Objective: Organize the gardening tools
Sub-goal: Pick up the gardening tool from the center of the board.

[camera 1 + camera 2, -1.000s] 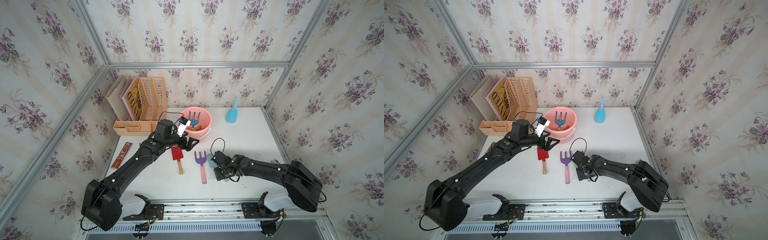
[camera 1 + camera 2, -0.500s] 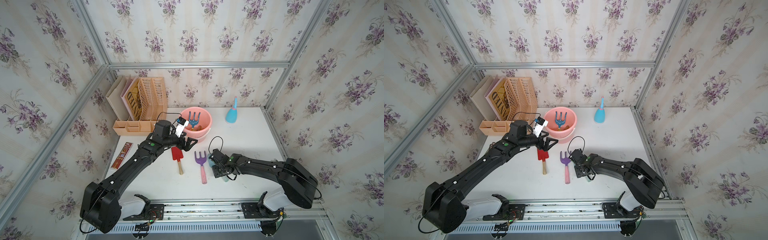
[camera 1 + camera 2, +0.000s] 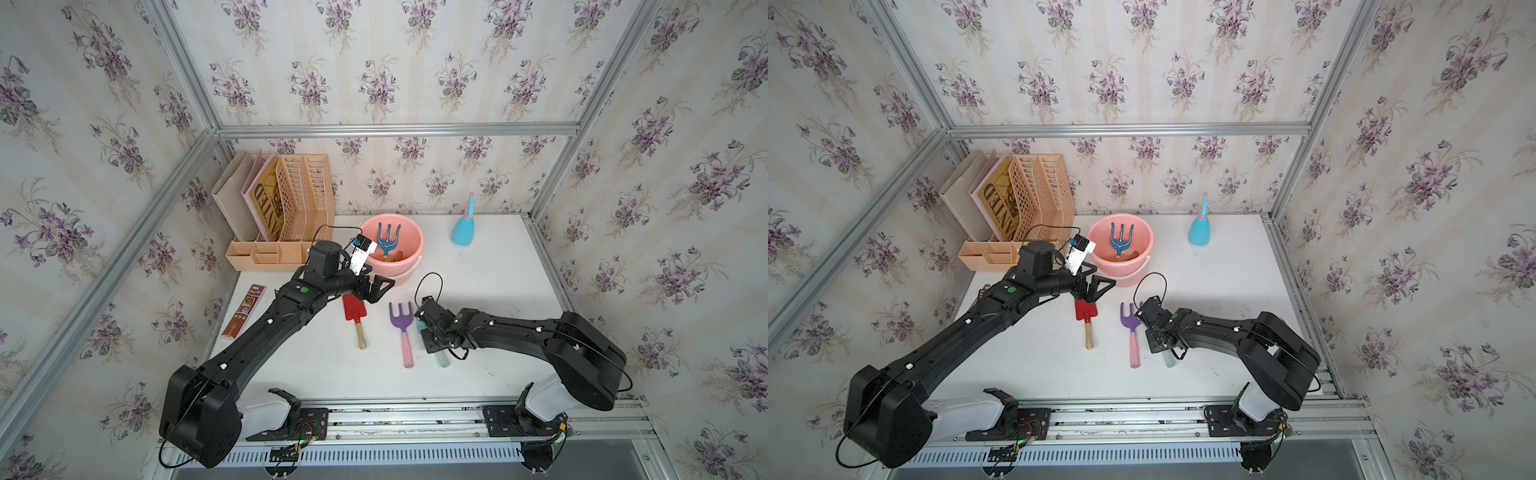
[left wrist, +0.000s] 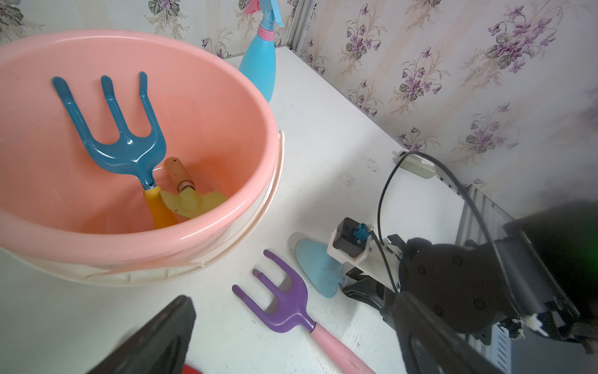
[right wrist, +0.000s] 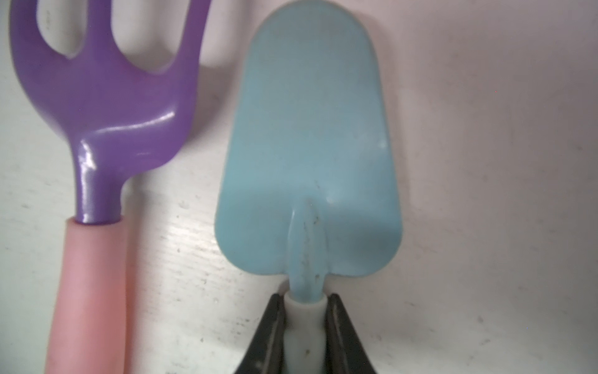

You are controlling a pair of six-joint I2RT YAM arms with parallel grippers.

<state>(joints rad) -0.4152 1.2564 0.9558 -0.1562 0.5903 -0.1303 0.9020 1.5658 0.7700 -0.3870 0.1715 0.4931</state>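
My right gripper [image 5: 304, 323] is shut on the white handle of the light-blue trowel [image 5: 310, 145], which lies flat on the table. The purple fork [image 5: 106, 97] with its pink handle lies close beside it. In both top views the right gripper [image 3: 432, 332] covers the trowel [image 3: 1169, 359] except its handle end. My left gripper [image 3: 376, 286] hangs open above the blade of the red spade [image 3: 354, 309], in front of the pink bucket [image 3: 417, 241]. The bucket holds the blue fork [image 4: 123, 142] and the lime spade [image 4: 194, 200]. The blue spray bottle [image 3: 463, 232] stands at the back.
A beige file rack [image 3: 291, 199] and a low compartment tray [image 3: 266, 255] stand at the back left. A flat red-brown box [image 3: 243, 311] lies by the left edge. The bucket's white handle [image 4: 268, 200] hangs down its side towards the purple fork [image 4: 284, 311].
My right gripper has closed on the trowel's handle after sliding slightly along it. The left arm has barely moved and stays open.
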